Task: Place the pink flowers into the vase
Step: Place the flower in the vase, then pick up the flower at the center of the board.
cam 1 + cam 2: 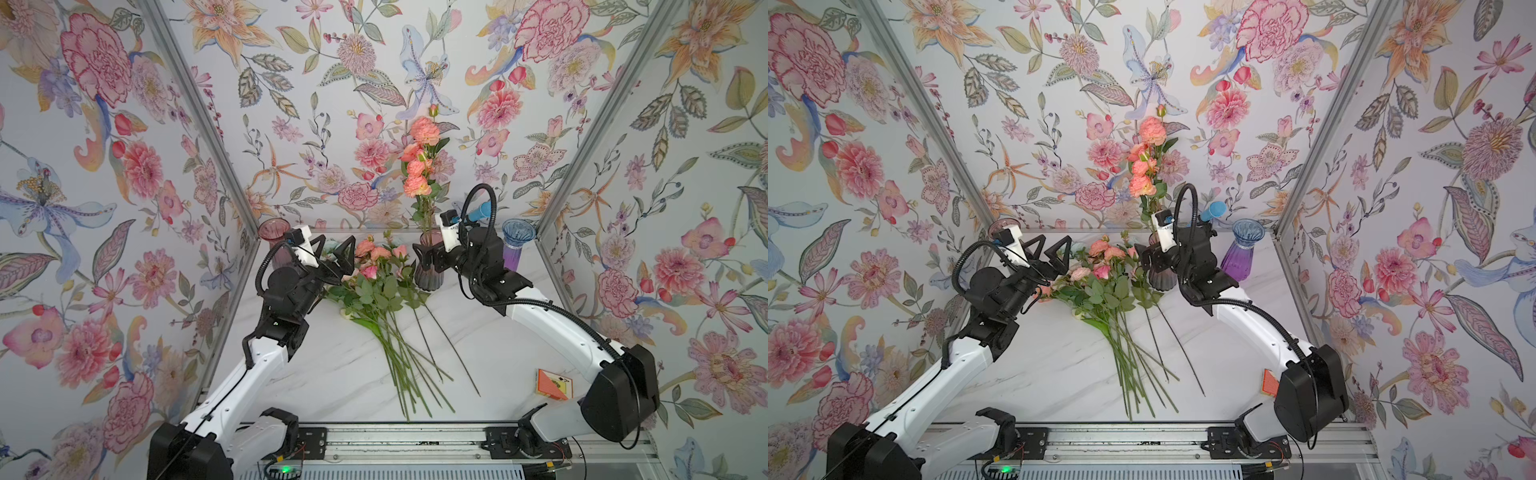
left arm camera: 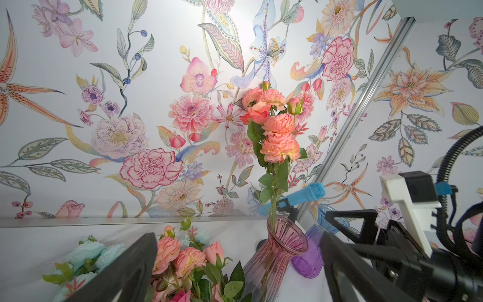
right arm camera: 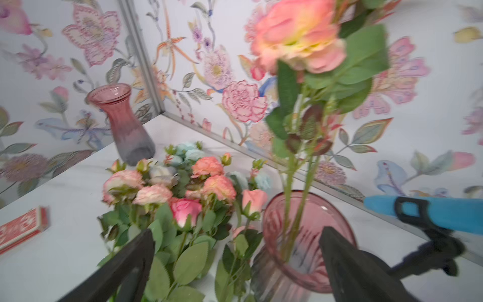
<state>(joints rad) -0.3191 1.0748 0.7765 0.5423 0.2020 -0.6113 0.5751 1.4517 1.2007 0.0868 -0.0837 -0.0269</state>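
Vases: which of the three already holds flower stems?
The ribbed pink vase in the middle, with coral flowers standing in it; the smooth pink vase and the blue-purple vase stand empty.

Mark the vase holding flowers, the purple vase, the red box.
Vase holding flowers [image 2: 274,253]: left wrist view, ribbed body.
Purple vase [image 1: 1237,262]: in a top view, lower body.
Red box [image 1: 555,384]: in a top view, top face.

Some pink flowers [image 1: 1142,186] stand upright in the vase [image 1: 1161,281].

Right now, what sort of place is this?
Probably a robot test booth, not a shop. Two robot arms sit on a metal rail, and wallpaper panels box in a small table with vases.
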